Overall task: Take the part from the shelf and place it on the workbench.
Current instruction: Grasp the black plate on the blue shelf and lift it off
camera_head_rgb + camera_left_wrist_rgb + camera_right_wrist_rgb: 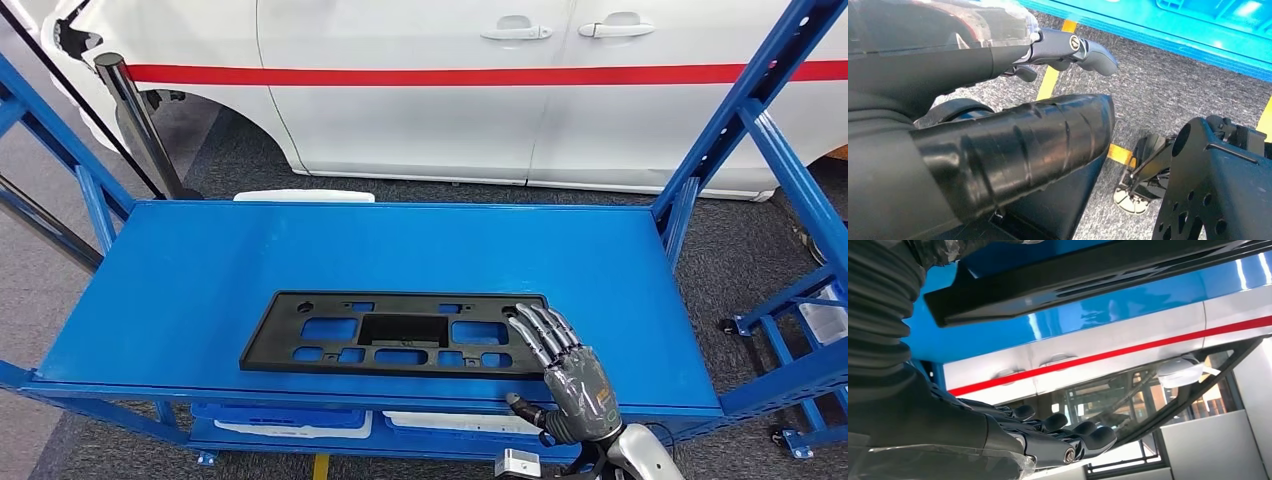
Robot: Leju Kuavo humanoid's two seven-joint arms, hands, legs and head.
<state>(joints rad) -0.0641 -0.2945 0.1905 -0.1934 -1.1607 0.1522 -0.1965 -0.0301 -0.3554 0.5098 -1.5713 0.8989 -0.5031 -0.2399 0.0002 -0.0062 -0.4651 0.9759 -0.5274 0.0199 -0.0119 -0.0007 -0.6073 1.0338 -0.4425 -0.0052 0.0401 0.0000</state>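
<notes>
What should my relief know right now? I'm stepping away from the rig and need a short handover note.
Right hand: fingers spread flat over the right end of the black part, thumb below the front edge of the blue shelf; no grip visible yet.
Left hand: hanging low over the grey floor, holding nothing.
Part: lies flat near the shelf's front edge, long side along it.
Done: reach to the part.
Left: grip, lift, carry to the workbench, set down.

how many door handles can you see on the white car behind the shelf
2. Both sit high on the white car in the head view: the left door handle and the right door handle, close together on either side of the door seam. Others may lie outside the picture.
</notes>
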